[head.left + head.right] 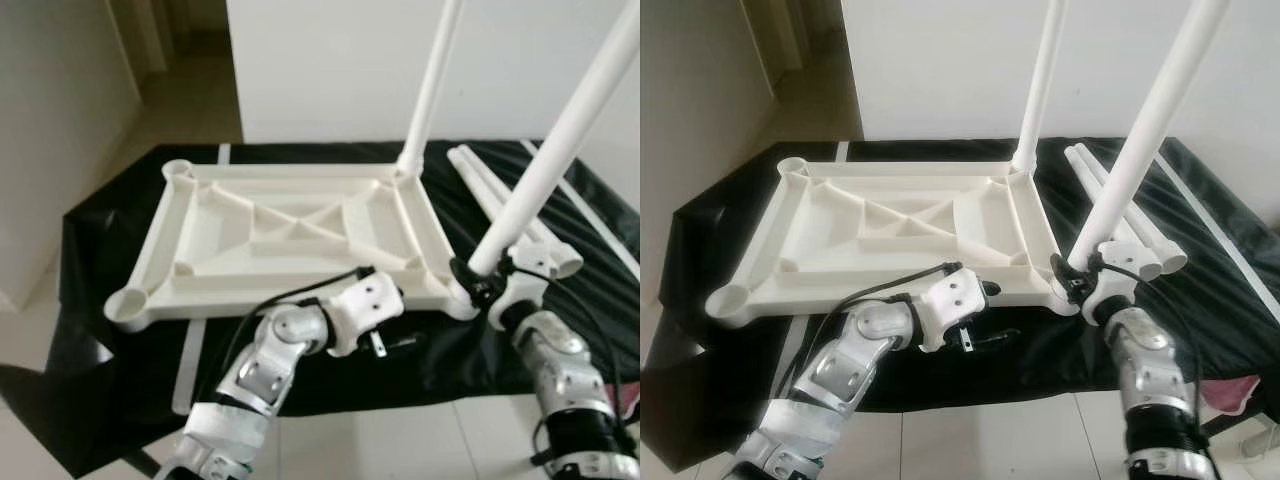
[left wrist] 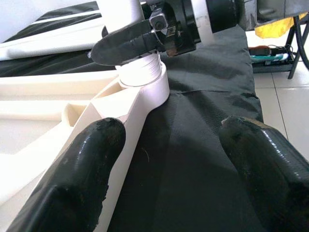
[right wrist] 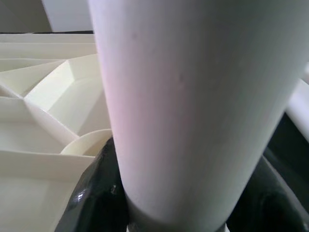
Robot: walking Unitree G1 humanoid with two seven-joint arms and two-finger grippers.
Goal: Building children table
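Right gripper (image 1: 1087, 277) clamped round the base of a white leg (image 1: 1140, 140) at the near right corner socket of the upturned tabletop (image 1: 890, 230), long axis rising up and slightly rightward; left gripper (image 1: 985, 340) parted and empty just beside that corner, over black cloth (image 1: 1200, 230).

Both upright table legs run off the top edge, so you cannot see their upper ends: the leg (image 1: 545, 160) in your right gripper (image 1: 478, 280) and the far leg (image 1: 432, 85) beyond it. Close against that gripper, the near leg hides the socket rim. Your left gripper's (image 2: 169, 159) fingers are cut off by the bottom edge of its own wrist view.
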